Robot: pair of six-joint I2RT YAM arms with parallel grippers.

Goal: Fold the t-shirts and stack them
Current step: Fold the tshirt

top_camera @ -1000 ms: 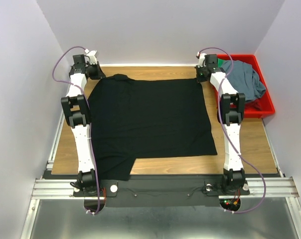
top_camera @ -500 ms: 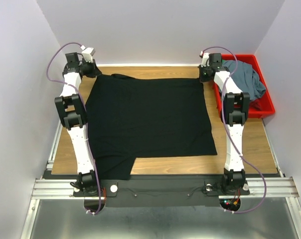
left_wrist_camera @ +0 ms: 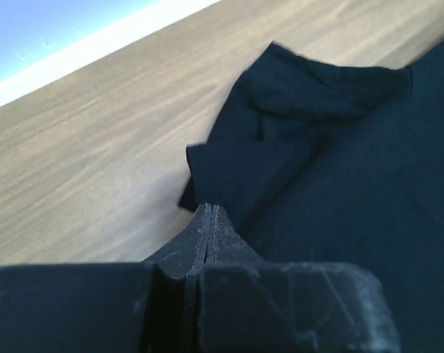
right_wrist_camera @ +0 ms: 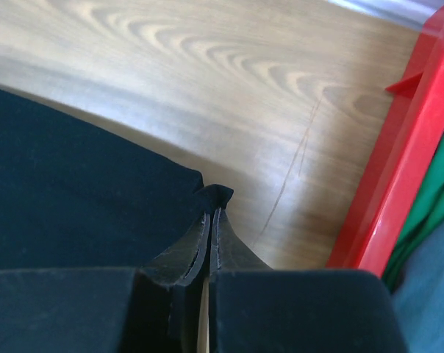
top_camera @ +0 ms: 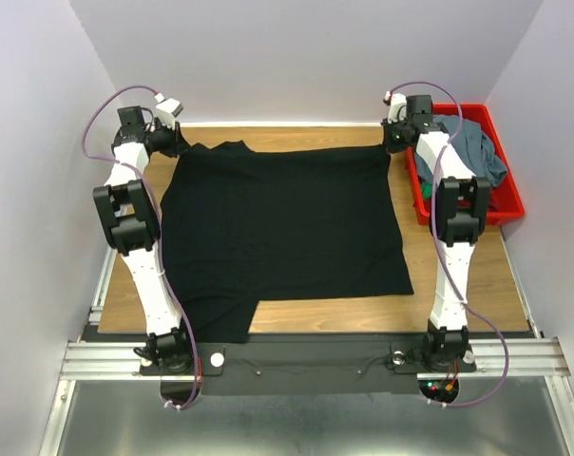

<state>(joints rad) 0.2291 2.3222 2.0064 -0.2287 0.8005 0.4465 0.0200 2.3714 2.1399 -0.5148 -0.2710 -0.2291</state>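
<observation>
A large black t-shirt (top_camera: 282,228) lies spread across the wooden table. My left gripper (top_camera: 173,144) is shut on the shirt's far left corner; in the left wrist view the closed fingertips (left_wrist_camera: 211,209) pinch black cloth (left_wrist_camera: 332,169). My right gripper (top_camera: 394,144) is shut on the far right corner; the right wrist view shows a nub of black cloth (right_wrist_camera: 220,193) between the tips. A slate grey-blue t-shirt (top_camera: 469,152) is heaped in the red bin (top_camera: 510,199), with a green t-shirt (right_wrist_camera: 435,184) under it.
The red bin stands at the table's far right, close beside my right arm; its wall (right_wrist_camera: 406,169) shows in the right wrist view. Bare wood (top_camera: 477,275) runs along the right side. White walls enclose the table on three sides.
Both grippers have moved outward and up with the shirt's corners.
</observation>
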